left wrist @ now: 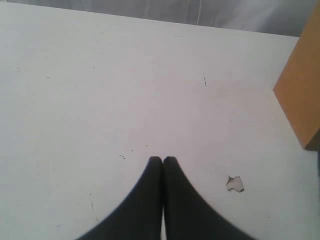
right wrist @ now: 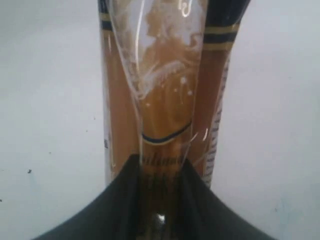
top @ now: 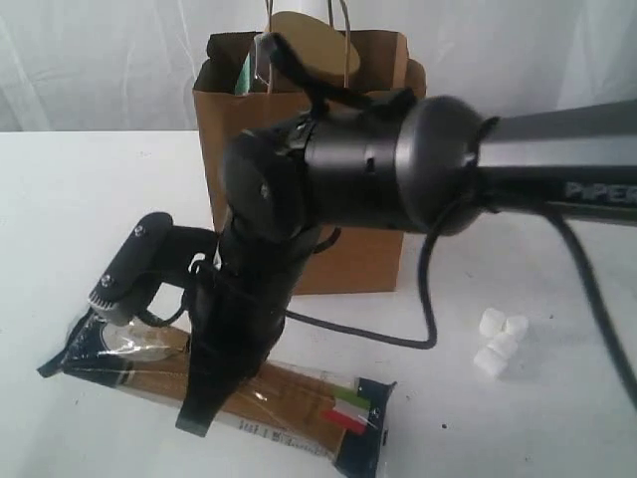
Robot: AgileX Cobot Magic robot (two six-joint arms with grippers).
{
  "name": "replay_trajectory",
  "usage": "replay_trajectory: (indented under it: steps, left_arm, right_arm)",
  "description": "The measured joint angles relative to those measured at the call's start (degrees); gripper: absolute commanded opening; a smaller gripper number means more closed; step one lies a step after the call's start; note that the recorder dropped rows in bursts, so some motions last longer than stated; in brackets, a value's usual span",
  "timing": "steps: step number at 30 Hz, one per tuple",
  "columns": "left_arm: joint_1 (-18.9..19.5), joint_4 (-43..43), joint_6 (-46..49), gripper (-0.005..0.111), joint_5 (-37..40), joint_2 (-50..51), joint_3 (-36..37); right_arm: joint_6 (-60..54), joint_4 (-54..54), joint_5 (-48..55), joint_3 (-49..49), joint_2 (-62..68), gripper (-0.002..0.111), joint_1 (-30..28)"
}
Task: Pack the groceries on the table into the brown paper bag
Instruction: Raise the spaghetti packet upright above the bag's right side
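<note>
The spaghetti packet with its Italian flag is held up off the white table in front of the brown paper bag. My right gripper reaches across from the right and down onto the packet's middle, its dark fingers pressed against both sides of it. White marshmallows lie loose on the table at the right. My left gripper is shut on nothing, over bare table, with a corner of the bag beside it.
A tan round lid and a greenish item stick out of the bag's top between its handles. The right arm's cable loops down onto the table. A small chip marks the tabletop.
</note>
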Motion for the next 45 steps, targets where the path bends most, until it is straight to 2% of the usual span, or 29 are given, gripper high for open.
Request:
replay_trajectory:
  steps: [7,16,28,37,45]
  left_arm:
    - [0.0,0.0,0.0,0.0,0.0,0.0,0.0]
    - [0.0,0.0,0.0,0.0,0.0,0.0,0.0]
    - [0.0,0.0,0.0,0.0,0.0,0.0,0.0]
    - [0.0,0.0,0.0,0.0,0.0,0.0,0.0]
    - [0.0,0.0,0.0,0.0,0.0,0.0,0.0]
  right_arm:
    - [-0.8,3.5,1.7,0.0,-8.5,0.0,-2.4]
    - [-10.4,19.7,2.4,0.0,-17.7,0.0,-7.4]
    - [-12.3,27.1,2.9,-6.7,-26.2,0.0,-18.7]
    - [-12.3,27.5,5.4,-13.0,-29.2,0.0,-25.8]
    - [-13.7,24.0,4.7,-15.7,-29.2,0.0,-37.0]
